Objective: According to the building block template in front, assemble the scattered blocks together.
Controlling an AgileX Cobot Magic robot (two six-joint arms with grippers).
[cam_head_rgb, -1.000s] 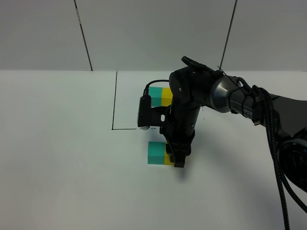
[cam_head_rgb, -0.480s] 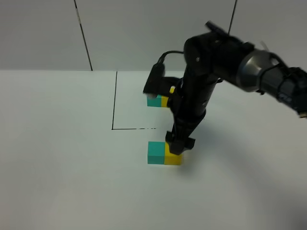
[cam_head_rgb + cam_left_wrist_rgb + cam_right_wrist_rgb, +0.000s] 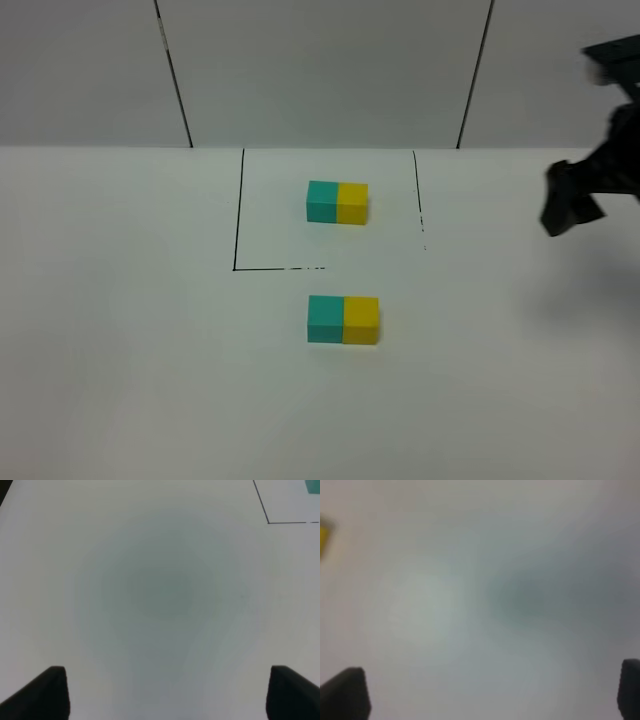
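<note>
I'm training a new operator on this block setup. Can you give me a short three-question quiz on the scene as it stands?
1. True or false: in the overhead view the teal cube and the yellow cube touch.
2. Where does the template lie? A) inside the outlined square B) outside the square, near the front edge C) in a gripper
3. Fill in: both wrist views show jaws standing ____ with nothing between them, on the left gripper and the right gripper.

Key: 1 true; 2 A; 3 open.
</note>
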